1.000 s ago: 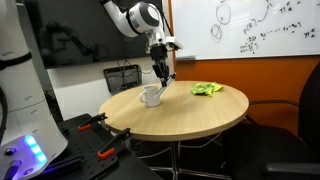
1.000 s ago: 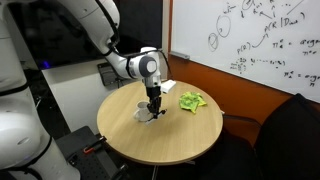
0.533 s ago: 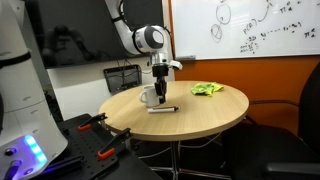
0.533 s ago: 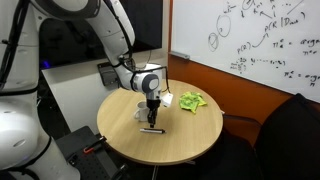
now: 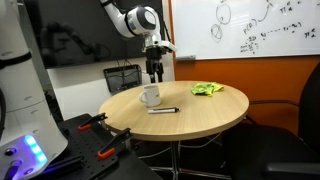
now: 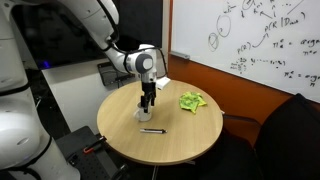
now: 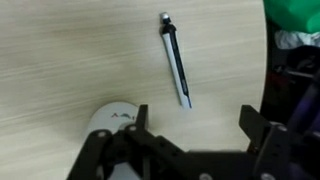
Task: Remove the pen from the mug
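Observation:
The pen [image 5: 164, 110] [image 6: 153, 130] lies flat on the round wooden table, outside the white mug [image 5: 150, 96] [image 6: 144, 114], toward the table's near edge. My gripper [image 5: 154, 74] [image 6: 148, 99] hangs open in the air above the mug and holds nothing. In the wrist view the pen [image 7: 176, 60] lies on the wood beyond the gripper [image 7: 193, 125], whose dark fingers [image 7: 249, 122] stand wide apart. The mug [image 7: 110, 122] shows at the lower left, beside one finger.
A crumpled green cloth [image 5: 207, 89] [image 6: 191, 101] [image 7: 295, 15] lies on the table [image 5: 200, 112] [image 6: 190, 140] past the mug. A whiteboard hangs on the orange wall behind. Red-handled tools [image 5: 92, 123] lie on a dark stand by the table.
The gripper came down beside the mug, laid the pen on the table, opened, and has risen back above the mug. The pen now lies free.

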